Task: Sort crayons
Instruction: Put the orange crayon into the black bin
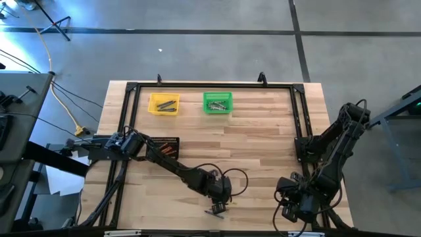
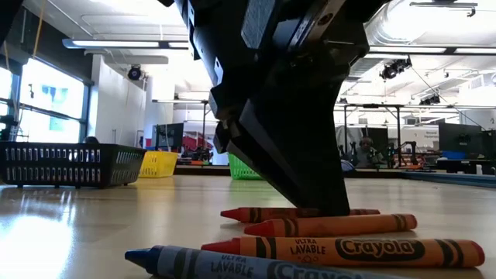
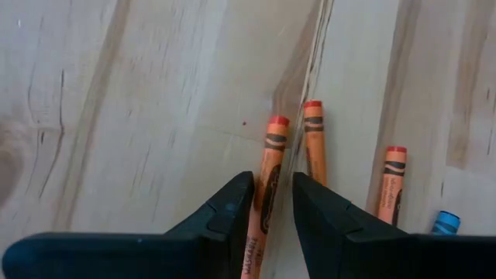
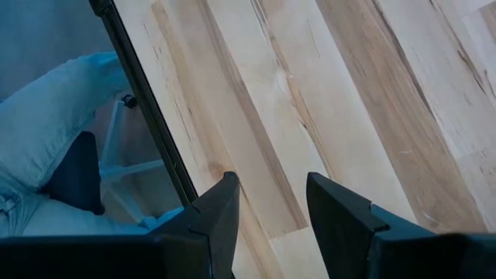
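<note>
The left claw (image 3: 273, 203) was down on the wooden surface (image 1: 263, 141) near its front edge, its fingers narrowed around one orange-red crayon (image 3: 266, 182) that lay flat between them. The fingers flanked the wrapper closely on both sides; whether they already pressed on it could not be told.

Three more crayons lay close by. A second orange-red crayon (image 3: 313, 139) ran just beside the straddled one, almost parallel and partly under the outer finger. A third orange-red crayon (image 3: 391, 182) lay a little apart, and a blue crayon (image 3: 445, 223) lay beyond that.

In the low view the same four showed in a loose row, with the claw planted on the rearmost.

Doing this step well seemed to depend on taking one stick only. The neighbouring crayon sat so near the finger that closing could nip or roll it. The squeeze probably needed to stay centred on the wrapper, and the lift kept straight up until the crayon cleared the others.

A round crayon may also spin or slip from a light pinch, so a firm close before rising looked wise.

The yellow bin (image 1: 164, 104) and green bin (image 1: 217, 103) stood at the far edge, well apart from the group, each already holding crayons. The black mesh bin (image 1: 166, 145) sat beside the left arm.

The right claw (image 4: 270, 203) waited partly open over bare wood at the front right corner.
</note>
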`<action>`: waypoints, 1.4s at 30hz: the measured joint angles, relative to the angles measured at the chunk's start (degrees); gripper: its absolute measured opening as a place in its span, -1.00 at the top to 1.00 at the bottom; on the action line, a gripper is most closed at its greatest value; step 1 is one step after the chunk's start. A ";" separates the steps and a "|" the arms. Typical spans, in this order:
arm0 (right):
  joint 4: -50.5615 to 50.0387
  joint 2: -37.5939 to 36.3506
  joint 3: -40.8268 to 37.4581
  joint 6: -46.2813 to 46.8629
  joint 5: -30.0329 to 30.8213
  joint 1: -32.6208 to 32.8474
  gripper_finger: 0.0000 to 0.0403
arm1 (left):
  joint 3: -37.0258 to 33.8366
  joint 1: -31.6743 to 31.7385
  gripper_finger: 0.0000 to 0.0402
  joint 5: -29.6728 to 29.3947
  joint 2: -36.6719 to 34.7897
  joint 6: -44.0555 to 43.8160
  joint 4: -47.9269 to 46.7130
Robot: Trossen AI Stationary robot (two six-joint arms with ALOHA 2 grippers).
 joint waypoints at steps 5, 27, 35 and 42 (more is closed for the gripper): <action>0.21 -0.02 0.00 0.00 0.00 0.00 0.27 | 0.11 -0.99 0.56 -0.04 -0.08 -0.34 -2.84; 0.16 -0.01 0.00 -0.04 0.02 0.00 0.27 | 0.28 -0.48 0.98 -2.58 1.75 1.08 -9.51; 0.13 0.00 -0.02 -0.07 0.02 0.00 0.27 | -0.44 -0.33 0.99 -3.04 -1.97 0.61 -10.13; 0.11 0.00 -0.02 -0.07 0.02 0.02 0.27 | -0.33 -0.03 1.00 -9.42 -8.27 -0.03 -16.44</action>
